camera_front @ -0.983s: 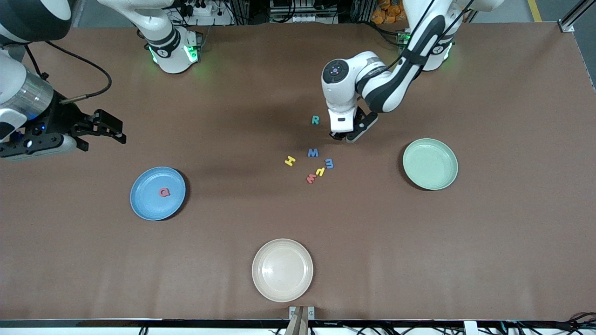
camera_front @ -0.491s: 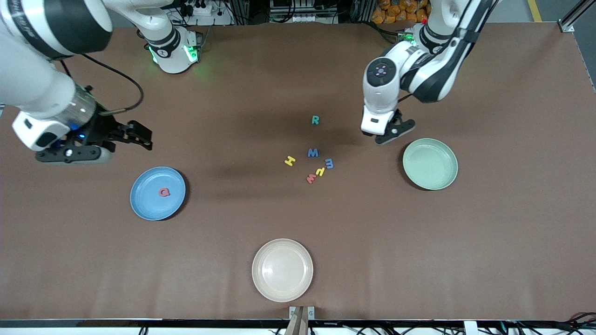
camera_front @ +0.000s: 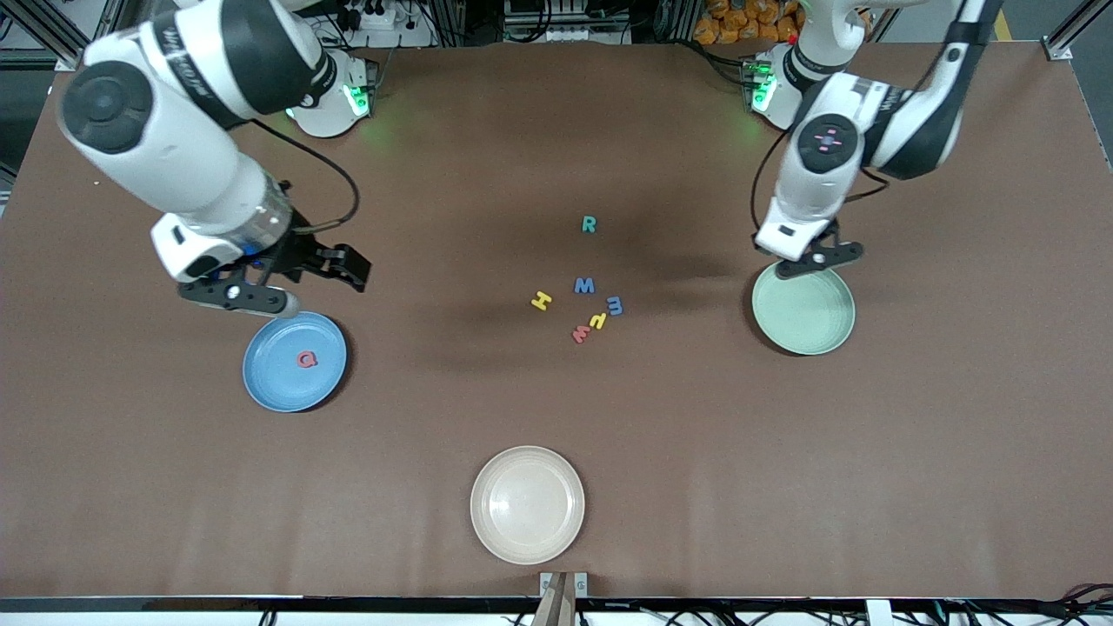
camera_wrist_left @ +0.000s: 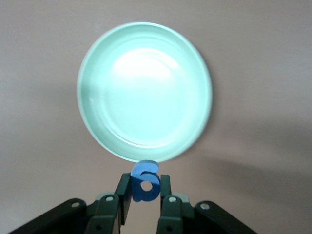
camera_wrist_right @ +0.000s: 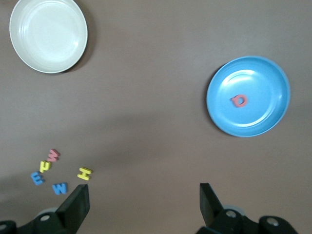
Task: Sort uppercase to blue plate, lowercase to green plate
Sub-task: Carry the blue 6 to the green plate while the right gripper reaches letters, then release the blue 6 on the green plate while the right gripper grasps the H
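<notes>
We note the left gripper (camera_wrist_left: 145, 204) has swung away from the letter cluster and now hangs over the rim of the green plate (camera_front: 803, 307), clamped on the blue g (camera_wrist_left: 145, 181); we judge a release comes next. The right gripper (camera_front: 291, 283), fingers spread and empty, has come in above the blue plate (camera_front: 294, 361), where the red Q (camera_front: 306, 358) lies. H (camera_front: 541, 301), M (camera_front: 584, 285) and R (camera_front: 589, 224) remain on the tabletop (camera_front: 556, 130).

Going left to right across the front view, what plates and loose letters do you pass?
blue plate → yellow H → teal R → blue m → green plate
</notes>
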Tool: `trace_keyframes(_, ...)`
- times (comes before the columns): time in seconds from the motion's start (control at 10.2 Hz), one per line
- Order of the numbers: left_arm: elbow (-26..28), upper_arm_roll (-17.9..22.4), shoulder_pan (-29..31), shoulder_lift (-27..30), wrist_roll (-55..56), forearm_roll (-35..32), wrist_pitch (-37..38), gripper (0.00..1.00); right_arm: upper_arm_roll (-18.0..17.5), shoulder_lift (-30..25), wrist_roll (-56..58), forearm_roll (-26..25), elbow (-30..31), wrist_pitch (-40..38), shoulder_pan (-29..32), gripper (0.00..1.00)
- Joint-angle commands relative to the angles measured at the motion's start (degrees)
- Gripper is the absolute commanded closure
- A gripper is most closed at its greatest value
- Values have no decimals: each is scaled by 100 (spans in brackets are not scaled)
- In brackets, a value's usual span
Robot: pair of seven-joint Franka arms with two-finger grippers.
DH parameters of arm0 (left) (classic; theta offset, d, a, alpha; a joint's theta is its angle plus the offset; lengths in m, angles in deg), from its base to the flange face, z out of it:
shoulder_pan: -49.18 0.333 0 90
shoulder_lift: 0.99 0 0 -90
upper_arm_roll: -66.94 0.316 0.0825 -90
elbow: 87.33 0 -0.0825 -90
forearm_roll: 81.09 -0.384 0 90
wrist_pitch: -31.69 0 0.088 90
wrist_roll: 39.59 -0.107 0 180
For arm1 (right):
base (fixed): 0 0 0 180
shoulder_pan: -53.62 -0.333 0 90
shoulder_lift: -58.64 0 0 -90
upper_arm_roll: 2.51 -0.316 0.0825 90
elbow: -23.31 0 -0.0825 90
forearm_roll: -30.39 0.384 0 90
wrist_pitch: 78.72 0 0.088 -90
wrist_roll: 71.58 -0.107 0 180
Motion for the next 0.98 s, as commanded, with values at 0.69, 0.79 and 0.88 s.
trace_keyframes(0.69, 613, -95, 1373, -310, -1916, 533, -1762, 100, -145, 1205, -2448, -885, -17, 904, -1130, 0)
trace_keyframes(0.79, 613, -86, 1382, -407, -1924, 533, -1920, 100, -145, 1249, -2631, -894, -8, 956, -1217, 0)
trace_keyframes(0.88, 587, -86, 1382, -574, -1924, 534, -2079, 100, -145, 1380, -2981, -903, -8, 1148, -1323, 0)
